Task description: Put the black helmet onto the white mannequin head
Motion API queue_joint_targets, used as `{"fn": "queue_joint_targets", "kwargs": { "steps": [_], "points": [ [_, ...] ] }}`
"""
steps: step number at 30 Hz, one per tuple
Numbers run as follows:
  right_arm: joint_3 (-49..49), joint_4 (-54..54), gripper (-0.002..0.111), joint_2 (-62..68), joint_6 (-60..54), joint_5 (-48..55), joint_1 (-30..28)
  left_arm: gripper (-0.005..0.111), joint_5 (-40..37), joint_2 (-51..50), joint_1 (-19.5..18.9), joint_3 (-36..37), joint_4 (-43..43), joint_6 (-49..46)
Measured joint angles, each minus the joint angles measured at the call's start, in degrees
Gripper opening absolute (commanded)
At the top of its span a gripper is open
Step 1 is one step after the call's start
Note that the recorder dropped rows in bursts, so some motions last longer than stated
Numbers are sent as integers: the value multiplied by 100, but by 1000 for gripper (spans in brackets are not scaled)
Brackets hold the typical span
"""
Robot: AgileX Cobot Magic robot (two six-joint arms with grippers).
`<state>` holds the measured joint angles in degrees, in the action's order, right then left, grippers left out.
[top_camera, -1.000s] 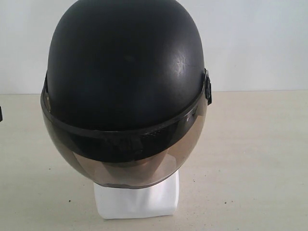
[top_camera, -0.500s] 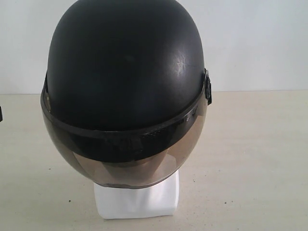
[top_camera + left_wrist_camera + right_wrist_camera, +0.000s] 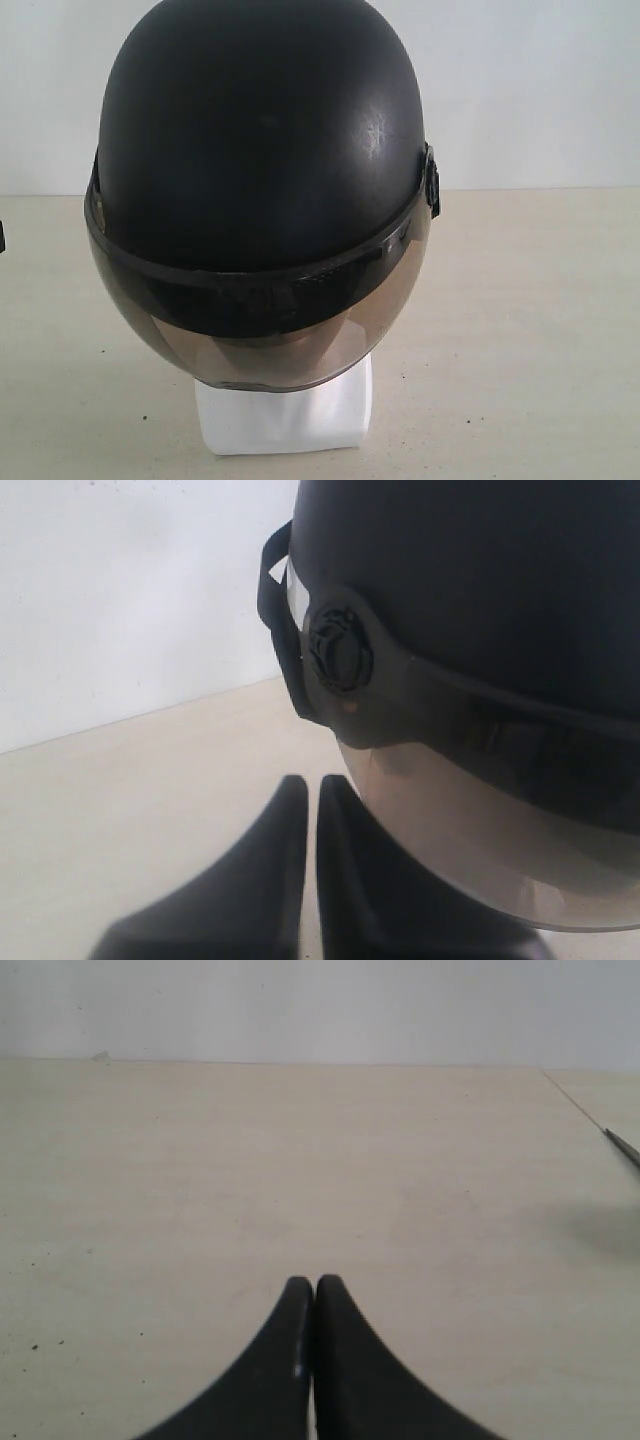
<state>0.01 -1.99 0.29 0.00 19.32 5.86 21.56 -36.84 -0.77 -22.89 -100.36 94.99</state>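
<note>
The black helmet [image 3: 260,130] sits on the white mannequin head, whose square base [image 3: 285,418] shows below the smoky visor [image 3: 260,345]; the face is dim behind the tint. In the left wrist view the helmet [image 3: 480,600] fills the right part of the frame with its visor pivot knob [image 3: 340,658] close by. My left gripper [image 3: 311,783] is shut with nothing in it, just beside the visor's lower edge, a thin slit between its fingers. My right gripper [image 3: 314,1283] is shut and empty over bare table, away from the helmet. Neither gripper shows in the exterior view.
A pale beige table [image 3: 520,330] runs back to a white wall [image 3: 540,90]. A small dark part [image 3: 2,236] shows at the exterior view's left edge. A thin dark rod [image 3: 622,1146] lies near the table's seam in the right wrist view.
</note>
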Motion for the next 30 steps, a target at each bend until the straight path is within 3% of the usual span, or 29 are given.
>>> {"fn": "queue_joint_targets", "kwargs": {
  "steps": [30],
  "points": [
    [0,39,0,0,0,53,0,5,0,0,0,0,0,0]
  ]
}}
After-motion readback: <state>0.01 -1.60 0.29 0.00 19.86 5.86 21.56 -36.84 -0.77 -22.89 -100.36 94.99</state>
